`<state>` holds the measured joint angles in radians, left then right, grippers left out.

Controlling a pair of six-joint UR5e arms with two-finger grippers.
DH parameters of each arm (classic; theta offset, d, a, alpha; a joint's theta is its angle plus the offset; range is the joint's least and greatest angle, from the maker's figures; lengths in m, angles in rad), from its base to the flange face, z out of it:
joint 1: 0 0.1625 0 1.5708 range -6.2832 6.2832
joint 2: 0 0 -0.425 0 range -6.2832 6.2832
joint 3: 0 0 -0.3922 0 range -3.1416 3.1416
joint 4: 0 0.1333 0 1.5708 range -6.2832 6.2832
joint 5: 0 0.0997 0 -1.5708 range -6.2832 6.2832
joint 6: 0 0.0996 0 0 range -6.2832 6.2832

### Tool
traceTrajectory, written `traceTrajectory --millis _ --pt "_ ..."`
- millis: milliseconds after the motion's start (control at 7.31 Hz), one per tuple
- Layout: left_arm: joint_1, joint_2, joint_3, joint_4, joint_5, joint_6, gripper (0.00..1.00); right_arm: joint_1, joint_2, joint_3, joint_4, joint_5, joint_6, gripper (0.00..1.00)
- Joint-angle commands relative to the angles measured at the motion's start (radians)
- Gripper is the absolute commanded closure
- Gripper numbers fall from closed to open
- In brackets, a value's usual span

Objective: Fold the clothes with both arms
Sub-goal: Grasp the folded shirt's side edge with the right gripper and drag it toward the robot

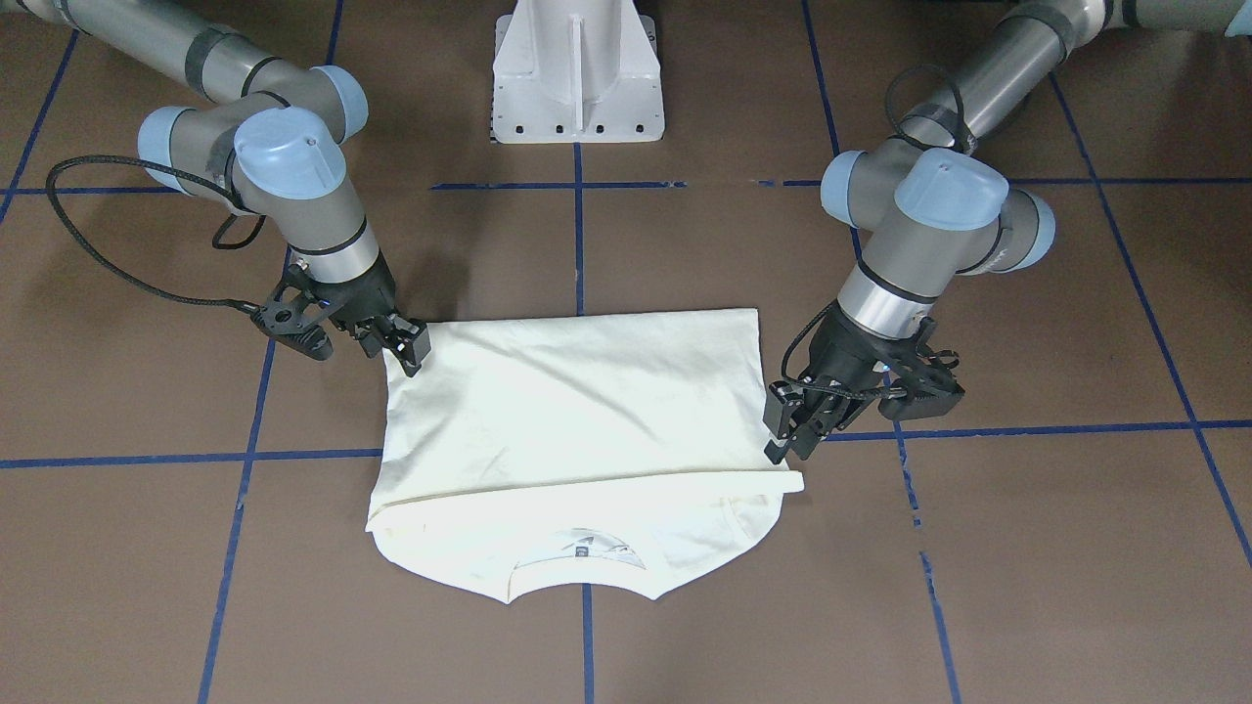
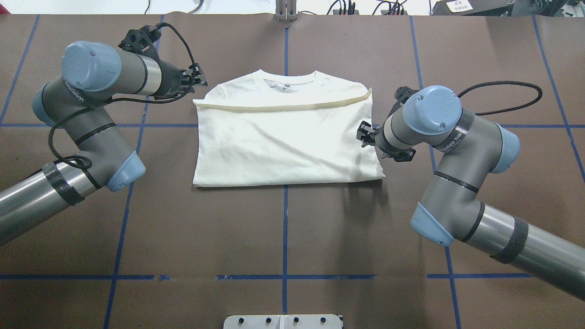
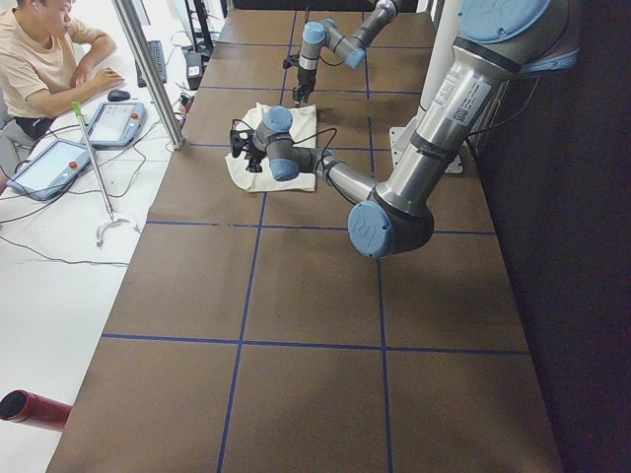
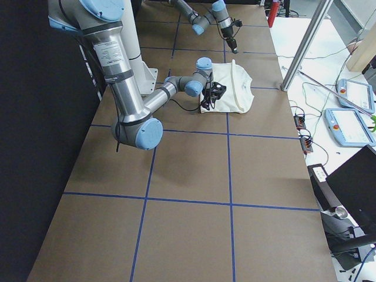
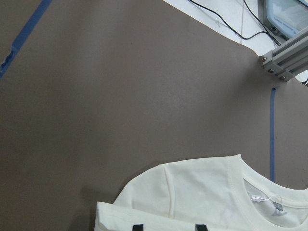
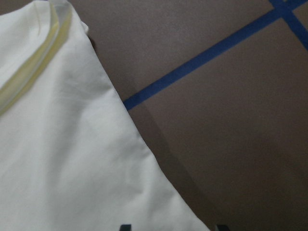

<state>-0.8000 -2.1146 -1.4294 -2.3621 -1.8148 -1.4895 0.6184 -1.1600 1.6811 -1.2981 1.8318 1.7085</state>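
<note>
Evidently both grippers [image 1: 790, 446] [image 1: 415, 352] gape at the shirt's [image 1: 577, 411] edges.

Found the shirt [image 2: 283, 141] to be soft, matt cream cloth, lightly creased, with a yellower stitched hem band [image 2: 283, 107]. Noted smooth grey metal with a dull satin sheen along the left arm [image 2: 105, 151] and the right arm [image 2: 450, 201], and smooth light blue plastic on the joint caps [image 2: 91, 66]. Saw a matt black finish on the left gripper [image 2: 200, 81] and the right gripper [image 2: 364, 132], and a rough braided weave on the black cable [image 2: 502, 83]. Made out a matt brown, paper-like table cover [image 2: 365, 237] crossed by smooth blue tape [image 2: 285, 214]. Caught a glossy white painted pedestal [image 1: 577, 78].
</note>
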Motion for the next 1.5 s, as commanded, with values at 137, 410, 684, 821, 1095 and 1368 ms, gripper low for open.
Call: traceTrajectory --millis 137,410,684,821,1095,1368 --pt "0.001 0.001 0.001 -0.002 0.003 -0.001 0.53 -0.025 -0.064 0.038 0.000 -0.009 0.025 0.35" --pt "0.001 0.001 0.003 -0.002 0.003 0.000 0.53 -0.055 -0.066 0.052 -0.001 -0.032 0.036 0.44" --pt "0.001 -0.001 0.010 -0.002 0.003 0.002 0.53 -0.074 -0.079 0.086 -0.001 -0.048 0.111 0.98" --pt "0.001 -0.001 0.010 -0.002 0.003 0.000 0.53 -0.091 -0.128 0.113 0.000 -0.046 0.106 1.00" --pt "0.001 -0.002 0.010 -0.002 0.003 -0.001 0.53 -0.098 -0.139 0.168 -0.001 -0.052 0.112 1.00" --pt "0.002 -0.005 0.009 -0.005 0.002 -0.001 0.53 -0.226 -0.312 0.425 -0.003 -0.043 0.115 1.00"
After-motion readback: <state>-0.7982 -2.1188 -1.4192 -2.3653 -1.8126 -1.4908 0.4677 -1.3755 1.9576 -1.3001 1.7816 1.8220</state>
